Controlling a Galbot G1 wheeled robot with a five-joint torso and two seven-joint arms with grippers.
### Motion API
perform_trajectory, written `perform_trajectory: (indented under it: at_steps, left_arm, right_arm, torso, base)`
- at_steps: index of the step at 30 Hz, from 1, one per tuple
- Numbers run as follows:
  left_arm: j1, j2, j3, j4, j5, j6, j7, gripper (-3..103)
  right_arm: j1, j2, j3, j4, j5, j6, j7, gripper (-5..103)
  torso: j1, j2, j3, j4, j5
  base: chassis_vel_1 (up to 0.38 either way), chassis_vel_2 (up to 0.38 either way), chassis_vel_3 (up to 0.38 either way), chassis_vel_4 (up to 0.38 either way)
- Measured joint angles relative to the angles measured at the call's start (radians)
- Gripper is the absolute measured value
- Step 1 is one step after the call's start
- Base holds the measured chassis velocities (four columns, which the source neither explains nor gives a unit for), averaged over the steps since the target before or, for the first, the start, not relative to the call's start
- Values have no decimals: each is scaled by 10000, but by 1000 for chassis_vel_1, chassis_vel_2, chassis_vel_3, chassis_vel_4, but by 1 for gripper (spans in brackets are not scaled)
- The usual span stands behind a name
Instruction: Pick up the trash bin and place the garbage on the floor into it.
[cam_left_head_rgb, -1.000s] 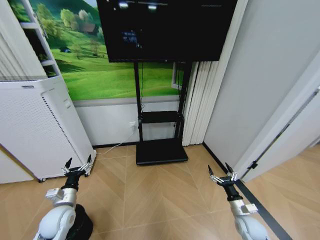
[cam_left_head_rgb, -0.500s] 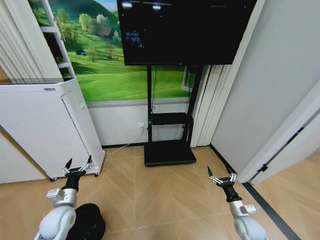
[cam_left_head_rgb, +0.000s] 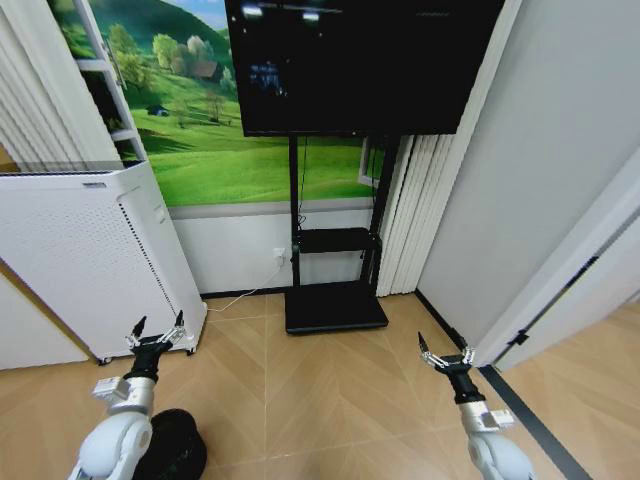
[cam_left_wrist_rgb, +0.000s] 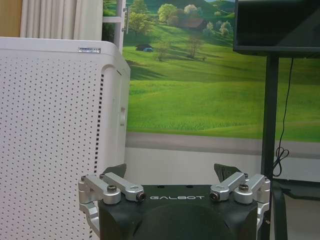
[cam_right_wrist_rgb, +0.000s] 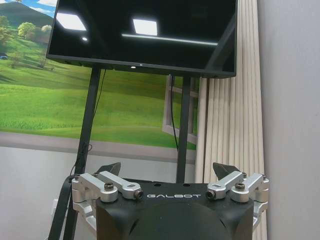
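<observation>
Far left of the head view: tall white perforated appliance (cam_left_head_rgb: 85, 260) on the wood floor (cam_left_head_rgb: 330, 400), standing before the green landscape mural (cam_left_head_rgb: 200, 130). Just in front of it, left gripper (cam_left_head_rgb: 157, 332) held low with both fingers spread wide, clamped on nothing. Directly beneath that arm, at the lower edge: the trash bin (cam_left_head_rgb: 172, 448), black and round, partly hidden by the forearm. Probably light, thin-walled and slightly springy; best taken at the rim, 1 finger inside and 1 outside, since tapered sides would likely slip from a side pinch. Centre: dark TV (cam_left_head_rgb: 360, 60) on its black stand (cam_left_head_rgb: 335, 300). Right: right gripper (cam_left_head_rgb: 447, 357) likewise parted and empty, near the grey wall (cam_left_head_rgb: 540, 150). Garbage nowhere to be made out.
</observation>
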Motion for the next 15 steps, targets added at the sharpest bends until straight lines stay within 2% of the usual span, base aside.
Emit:
perform_trajectory:
  at_steps: [7,15]
  left_arm:
    - [7,-20,19,-3,33,-1,8,98]
    - [35,-1,-30,-13,25,-4,14,98]
  right_arm:
    - [-69,10,-109,253,-330,-228,375,100]
    - [-139,0,-139,432,-394,-575,490,100]
  torso:
    - [88,200,131,-1,1]
    - [217,555,329,0,-1]
  base:
    - [-92,74,77,-76]
    - [0,0,0,0]
